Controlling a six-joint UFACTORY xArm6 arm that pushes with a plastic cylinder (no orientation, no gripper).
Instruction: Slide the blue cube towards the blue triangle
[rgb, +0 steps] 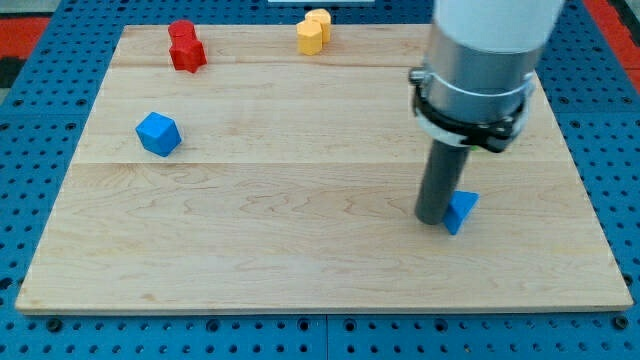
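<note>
The blue cube (158, 133) sits on the wooden board (300, 230) at the view's left. The blue triangle (461, 211) lies at the view's right, below the middle. My tip (432, 219) rests on the board right at the triangle's left side, touching or nearly touching it, and the rod hides part of it. The tip is far to the right of the blue cube.
A red block (186, 46) stands near the top left edge of the board. A yellow block (314, 31) stands at the top edge near the middle. A blue pegboard surface (40, 90) surrounds the board.
</note>
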